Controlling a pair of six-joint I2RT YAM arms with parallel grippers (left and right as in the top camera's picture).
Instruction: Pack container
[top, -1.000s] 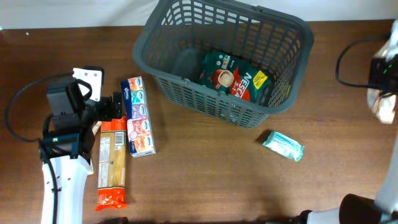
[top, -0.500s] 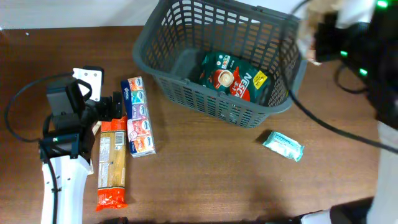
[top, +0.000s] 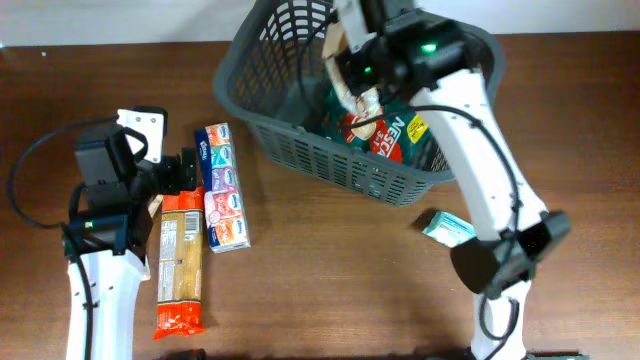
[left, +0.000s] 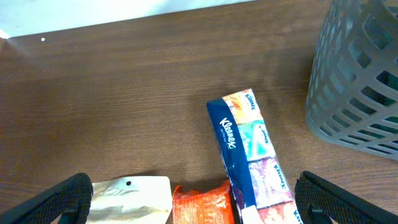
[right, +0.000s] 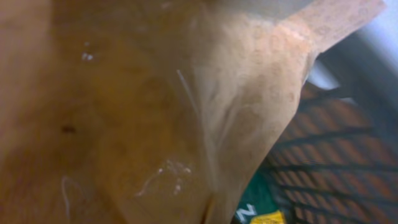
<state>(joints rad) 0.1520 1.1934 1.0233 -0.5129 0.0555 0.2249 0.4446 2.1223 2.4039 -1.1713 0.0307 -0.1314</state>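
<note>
Right gripper (top: 358, 72): jaws pressed together, pinching a tan translucent packet (right: 155, 112). It hangs over the far-middle part of the container (top: 300, 150), above the rim, and the packet is not yet down on the base. In the right wrist view the packet fills nearly all of the frame, with only basket lattice and a green corner showing past it.

Left gripper (left: 199, 199): fingers (left: 68, 198) spread wide, holding nothing, high over the table at the left.

Container: dark grey slotted basket, upright, on the far centre of the brown table (top: 330, 280). Inside it lies a green and red Nescafe pouch (top: 392, 135), toward the right end.

Outside the basket, left of it: a Kleenex tissue multipack (left: 249, 149), lying long side near-to-far. Just left of that and touching it is an orange-ended pasta packet (top: 180, 262). A pale packet (left: 130, 194) sits left of the orange one, partly under the left arm.

Near-right of the basket: a small teal packet (top: 440, 225), half hidden by the right arm.
</note>
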